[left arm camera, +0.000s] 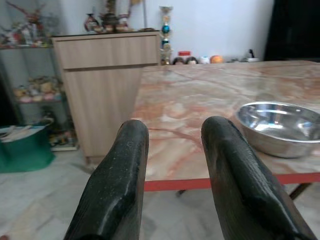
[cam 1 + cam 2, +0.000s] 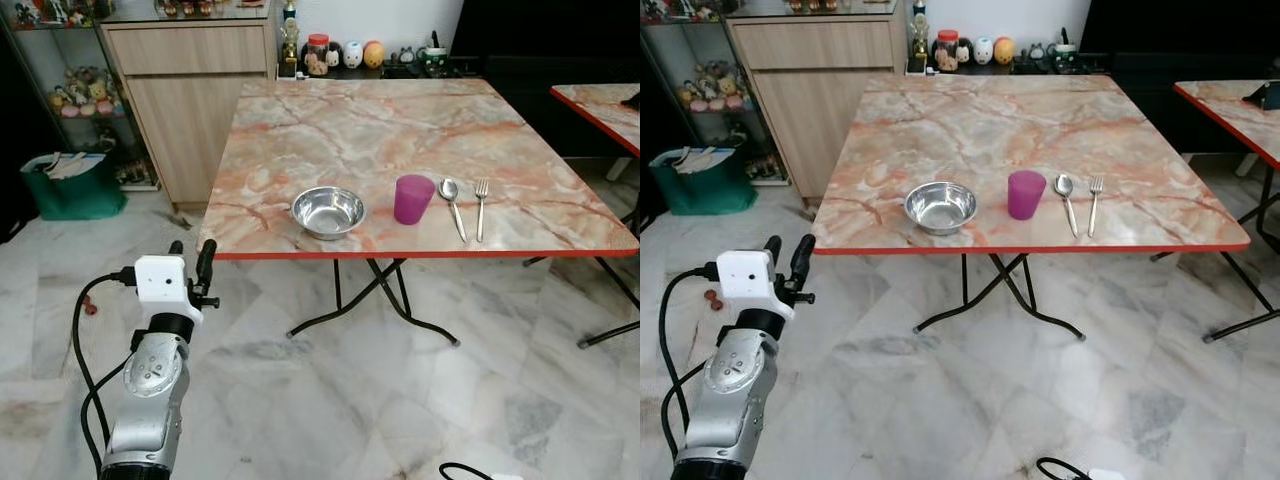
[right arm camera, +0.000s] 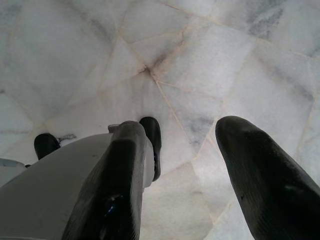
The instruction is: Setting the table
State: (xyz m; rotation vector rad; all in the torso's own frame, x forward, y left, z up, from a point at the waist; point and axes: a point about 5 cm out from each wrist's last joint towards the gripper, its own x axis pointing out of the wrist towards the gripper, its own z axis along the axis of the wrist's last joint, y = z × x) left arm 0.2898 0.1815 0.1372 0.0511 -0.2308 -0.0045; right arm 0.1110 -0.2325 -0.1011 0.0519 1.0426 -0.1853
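A marble-patterned surface (image 2: pixel 400 130) with a red edge stands ahead of the robot on folding black legs. Along its near edge lie four things in a row: a steel bowl (image 2: pixel 328 211) toward the robot's left, a purple cup (image 2: pixel 413 199) just beside it, then a spoon (image 2: pixel 452 206) and a fork (image 2: pixel 481 207) lying side by side, apart from each other, handles toward the near edge. The left hand (image 2: pixel 190 260) is raised in front of the surface's near left corner, above the level of the top and apart from it; its two black fingers (image 1: pixel 120 185) stand parted with a narrow gap and hold nothing, and the left wrist view looks along them at the bowl. The right hand (image 3: pixel 185 180) hangs low, pointing at the white marble floor (image 3: pixel 200 65), its fingers spread wide and empty. A wooden cabinet (image 2: pixel 190 100) stands behind the surface's left side, with a green bag (image 2: pixel 72 184) on the floor beside it.
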